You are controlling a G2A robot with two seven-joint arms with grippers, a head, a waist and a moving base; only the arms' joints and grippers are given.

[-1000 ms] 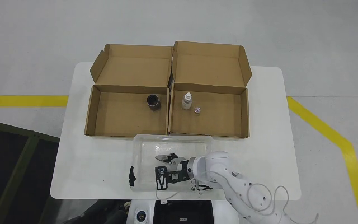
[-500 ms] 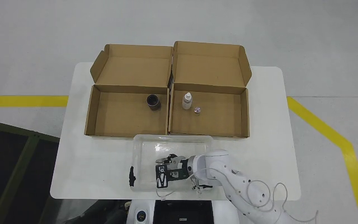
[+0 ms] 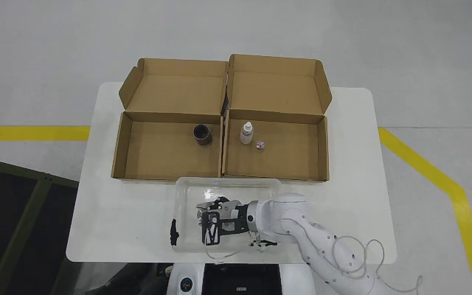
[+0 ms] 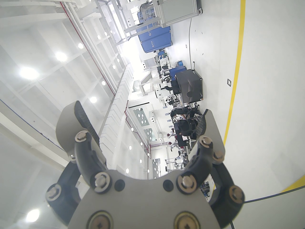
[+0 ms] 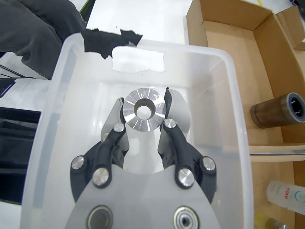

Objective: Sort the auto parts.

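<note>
Right pincer (image 5: pixel 143 100) shifted left in clear bin (image 5: pixel 239 110), gripping metal disc (image 5: pixel 130 111), cylinder (image 5: pixel 269 114) in box (image 5: pixel 226 48)

White desk (image 3: pixel 354 147) with rounded corners, standing on a pale grey floor (image 3: pixel 295 29). Yellow floor line (image 3: pixel 44 133) meets the desk at 9 o'clock. Second yellow line (image 3: pixel 420 166) angles away at 3 o'clock. Dark green metal frame (image 3: pixel 35 205) at 8 o'clock, just beside the desk edge.

Factory hall: high lit ceiling (image 4: pixel 35 48), yellow floor line (image 4: pixel 238 48), caged machine cell (image 4: pixel 174 3), workstations (image 4: pixel 188 89).
</note>
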